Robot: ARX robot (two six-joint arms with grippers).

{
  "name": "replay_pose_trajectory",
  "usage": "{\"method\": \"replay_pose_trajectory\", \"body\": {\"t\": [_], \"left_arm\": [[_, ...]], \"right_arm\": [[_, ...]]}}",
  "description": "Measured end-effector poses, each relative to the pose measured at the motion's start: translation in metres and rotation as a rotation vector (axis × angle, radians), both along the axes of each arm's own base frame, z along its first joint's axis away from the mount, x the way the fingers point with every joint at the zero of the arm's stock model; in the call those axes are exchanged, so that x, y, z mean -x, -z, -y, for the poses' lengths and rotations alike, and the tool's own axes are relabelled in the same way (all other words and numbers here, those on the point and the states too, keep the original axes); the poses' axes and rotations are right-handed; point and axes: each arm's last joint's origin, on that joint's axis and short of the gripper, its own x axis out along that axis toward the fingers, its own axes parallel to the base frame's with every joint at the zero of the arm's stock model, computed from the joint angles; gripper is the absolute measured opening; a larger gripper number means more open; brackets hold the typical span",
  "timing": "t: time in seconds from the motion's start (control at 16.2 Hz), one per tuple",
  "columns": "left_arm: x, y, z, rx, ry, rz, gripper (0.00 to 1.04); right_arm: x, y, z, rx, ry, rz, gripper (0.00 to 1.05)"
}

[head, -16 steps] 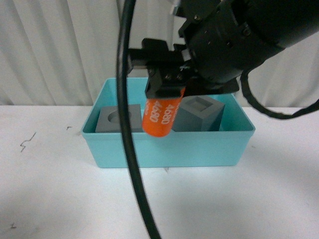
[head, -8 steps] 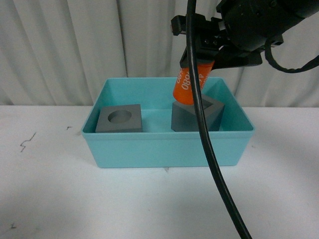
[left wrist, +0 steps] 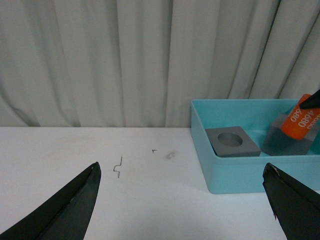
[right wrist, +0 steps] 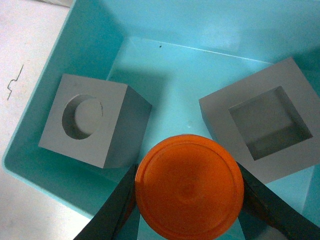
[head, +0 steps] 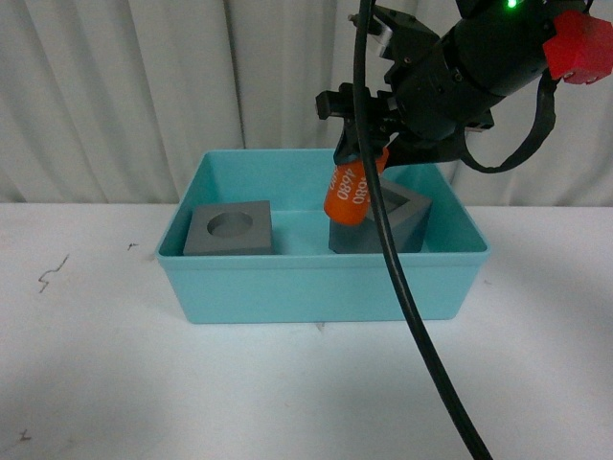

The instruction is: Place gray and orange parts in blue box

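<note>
Right gripper [head: 359, 158] is clamped on the orange cylinder [head: 351, 192], jaws pressed against its two sides, as the right wrist view confirms with a dark finger on each side of the round orange end face [right wrist: 189, 185]. The cylinder hangs tilted above the blue box [head: 321, 283], its lower end in front of the gray cube with the square recess [head: 397, 222]. White digits run along its side. Whether its lower end touches that cube cannot be told from the front view; in the right wrist view it sits over the gap between the two cubes.

Both gray cubes lie inside the box. The gray cube with the round recess [head: 231, 230] is toward the box's left end, recess facing up. The square-recess cube is toward the right end, tilted, recess turned up and partly toward the camera. The two cubes are apart, with bare box floor between them.

A thick black cable [head: 407, 287] runs from the right arm down across the front view, crossing the cylinder, the square-recess cube and the front wall of the box, and hides a strip of each.

Left gripper [left wrist: 182, 200]: jaws wide apart, nothing between them, held over the white table [head: 96, 383], well to the side of the box. Small dark marks [left wrist: 118, 166] show on the tabletop. Pale curtain [head: 144, 86] hangs behind.
</note>
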Motion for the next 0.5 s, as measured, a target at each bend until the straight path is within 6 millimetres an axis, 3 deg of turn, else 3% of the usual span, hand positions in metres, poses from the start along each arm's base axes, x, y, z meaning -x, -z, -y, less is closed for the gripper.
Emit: {"method": "replay_pose_trajectory", "body": {"t": [0.5], "left_arm": [[0.0, 0.0, 0.0, 0.0, 0.0, 0.0, 0.98]], "right_arm": [[-0.022, 0.03, -0.023, 0.025, -0.029, -0.065, 0.47]]}}
